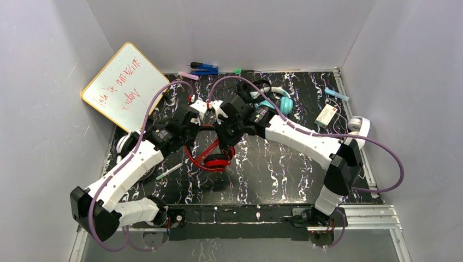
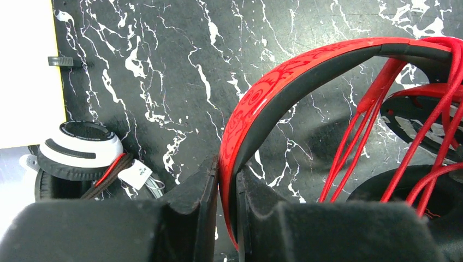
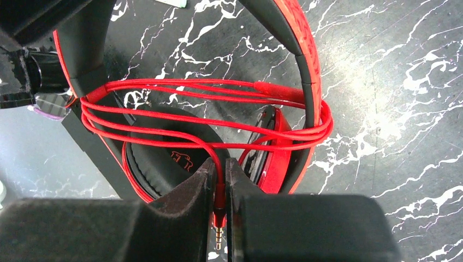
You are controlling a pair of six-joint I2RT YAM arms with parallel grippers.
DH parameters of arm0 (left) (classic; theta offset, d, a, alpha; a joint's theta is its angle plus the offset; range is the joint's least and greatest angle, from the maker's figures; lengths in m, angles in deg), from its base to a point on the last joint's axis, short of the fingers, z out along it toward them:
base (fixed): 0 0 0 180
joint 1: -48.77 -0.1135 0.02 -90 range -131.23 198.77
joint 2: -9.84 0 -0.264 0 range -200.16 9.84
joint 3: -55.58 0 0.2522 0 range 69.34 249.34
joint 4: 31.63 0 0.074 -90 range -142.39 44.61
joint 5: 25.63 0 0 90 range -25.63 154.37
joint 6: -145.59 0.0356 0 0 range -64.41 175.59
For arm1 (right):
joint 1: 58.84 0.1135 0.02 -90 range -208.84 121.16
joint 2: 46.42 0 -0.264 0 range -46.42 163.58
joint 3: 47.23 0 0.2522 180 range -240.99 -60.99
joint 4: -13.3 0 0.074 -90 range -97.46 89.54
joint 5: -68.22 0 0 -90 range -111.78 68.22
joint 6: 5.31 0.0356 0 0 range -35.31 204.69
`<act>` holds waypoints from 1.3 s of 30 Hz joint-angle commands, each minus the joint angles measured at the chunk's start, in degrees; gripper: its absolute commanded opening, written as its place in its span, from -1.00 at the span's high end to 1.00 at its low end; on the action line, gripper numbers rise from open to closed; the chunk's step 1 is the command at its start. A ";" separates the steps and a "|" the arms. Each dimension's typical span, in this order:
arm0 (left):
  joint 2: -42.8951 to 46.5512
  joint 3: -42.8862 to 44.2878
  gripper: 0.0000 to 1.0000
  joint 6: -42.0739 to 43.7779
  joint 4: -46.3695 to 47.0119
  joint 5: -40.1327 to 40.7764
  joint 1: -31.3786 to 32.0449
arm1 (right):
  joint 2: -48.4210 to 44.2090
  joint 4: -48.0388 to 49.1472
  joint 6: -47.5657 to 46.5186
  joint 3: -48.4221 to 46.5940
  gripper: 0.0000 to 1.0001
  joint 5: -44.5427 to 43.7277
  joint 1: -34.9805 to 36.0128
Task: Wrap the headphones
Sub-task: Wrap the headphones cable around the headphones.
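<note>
Our left gripper [image 2: 226, 188] is clamping nearly shut on the red headphones' [image 1: 215, 157] headband [image 2: 284, 82], held edge-on at mid-table. Our right gripper [image 3: 221, 177], almost closed, is pinching the red cord [image 3: 218, 123] right at its plug [image 3: 219, 225]. The band is behaving stiff and probably slick. The looped cord is limp and springy, so we are favouring the plug end. Teal headphones [image 1: 283, 102] are lying beyond them at one o'clock.
</note>
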 commanded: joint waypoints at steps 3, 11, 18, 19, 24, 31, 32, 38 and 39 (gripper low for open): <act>1.63 4.23 1.00 2.47 7.08 -7.48 6.00 | 5.57 4.58 1.86 -0.98 0.62 -2.63 0.77; 1.82 5.33 1.00 1.68 8.78 -6.75 7.32 | 8.19 6.30 1.91 0.61 0.62 -4.22 1.54; 1.13 5.21 1.00 1.00 9.82 -9.83 8.34 | 6.47 13.70 5.68 3.96 0.64 -11.90 1.90; 1.03 4.88 1.00 -0.38 9.89 -9.76 8.37 | 5.54 15.47 6.55 5.20 0.64 -12.99 1.90; 1.27 3.48 1.00 -2.53 9.16 -7.03 8.43 | -2.47 27.09 8.07 14.21 0.57 -15.32 1.89; 1.63 3.17 1.00 -8.42 9.15 -8.07 8.41 | -10.13 36.48 8.29 22.32 0.41 -14.84 1.92; 1.61 3.34 1.00 -8.54 9.09 -7.93 8.40 | -10.13 36.02 8.18 22.32 0.38 -14.78 1.92; 1.67 3.40 1.00 -9.71 8.14 -4.06 8.48 | -11.94 33.41 8.47 22.30 0.17 -13.63 1.88; 1.30 3.60 1.00 -10.19 7.46 -2.48 8.41 | -12.57 32.85 8.65 22.12 0.13 -13.48 1.85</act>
